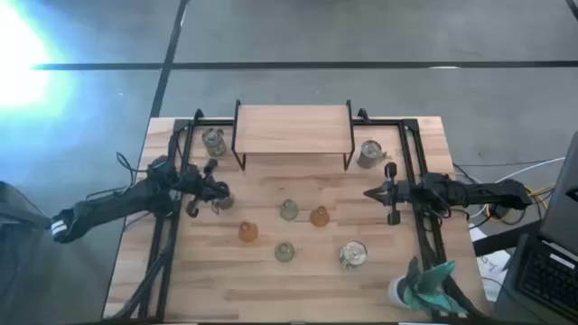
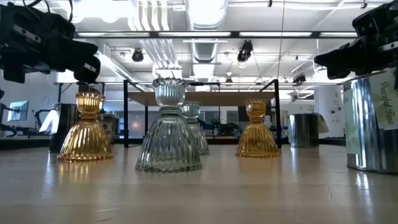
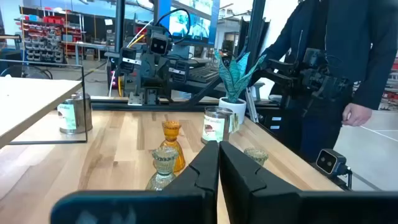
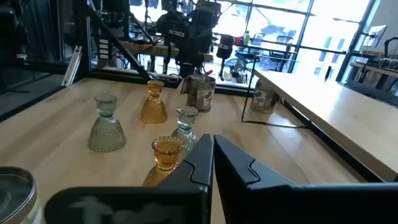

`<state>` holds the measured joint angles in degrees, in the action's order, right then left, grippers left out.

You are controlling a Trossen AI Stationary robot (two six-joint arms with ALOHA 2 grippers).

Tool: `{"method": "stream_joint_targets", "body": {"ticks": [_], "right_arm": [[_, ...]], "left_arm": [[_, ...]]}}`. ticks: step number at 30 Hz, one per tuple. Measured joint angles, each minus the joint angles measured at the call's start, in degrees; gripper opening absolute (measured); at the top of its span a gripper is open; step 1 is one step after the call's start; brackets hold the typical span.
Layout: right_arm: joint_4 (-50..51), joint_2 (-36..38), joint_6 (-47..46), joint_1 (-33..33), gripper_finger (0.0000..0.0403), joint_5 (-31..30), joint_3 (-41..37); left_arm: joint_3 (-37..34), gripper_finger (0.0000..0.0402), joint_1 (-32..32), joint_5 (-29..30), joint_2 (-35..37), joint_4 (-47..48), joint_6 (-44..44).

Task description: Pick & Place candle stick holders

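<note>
My left claw [image 1: 217,200] is fully closed and empty beside a silvery can [image 1: 223,200]. My right claw [image 1: 368,192] is closed too, holding nothing. 4 glass holders [image 1: 288,210] stand mid-tabletop [image 1: 271,176] between them.

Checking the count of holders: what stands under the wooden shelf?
Nothing shows beneath the wooden shelf from above; its top covers that spot. Silvery cans stand beside its two ends.

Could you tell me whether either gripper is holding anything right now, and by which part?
Nothing is held. The left gripper and the right gripper both have their jaws shut on nothing, above the table, apart from the candle stick holders.
</note>
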<state>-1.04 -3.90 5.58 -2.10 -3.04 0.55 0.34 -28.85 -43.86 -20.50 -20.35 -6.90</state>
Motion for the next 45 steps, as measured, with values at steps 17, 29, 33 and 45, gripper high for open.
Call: {"method": "stream_joint_targets", "body": {"ticks": [17,29,33,45], "right_arm": [[0.00,-0.02,0.00,-0.01,0.0008,0.01,0.00],[0.00,-0.02,0.00,-0.01,0.0008,-0.01,-0.01],[0.00,-0.02,0.00,-0.01,0.0008,0.01,-0.01],[-17.93,-0.35,-22.11,0.01,0.0008,-14.38,-0.01]], "left_arm": [[0.00,0.0017,0.00,-0.01,0.00,-0.01,0.00],[-0.01,0.0016,0.01,-0.01,0.00,0.01,0.00],[0.00,0.0018,-0.01,-0.02,0.01,0.01,0.00],[-0.02,0.0018,-0.01,-0.02,0.01,0.01,0.00]]}}
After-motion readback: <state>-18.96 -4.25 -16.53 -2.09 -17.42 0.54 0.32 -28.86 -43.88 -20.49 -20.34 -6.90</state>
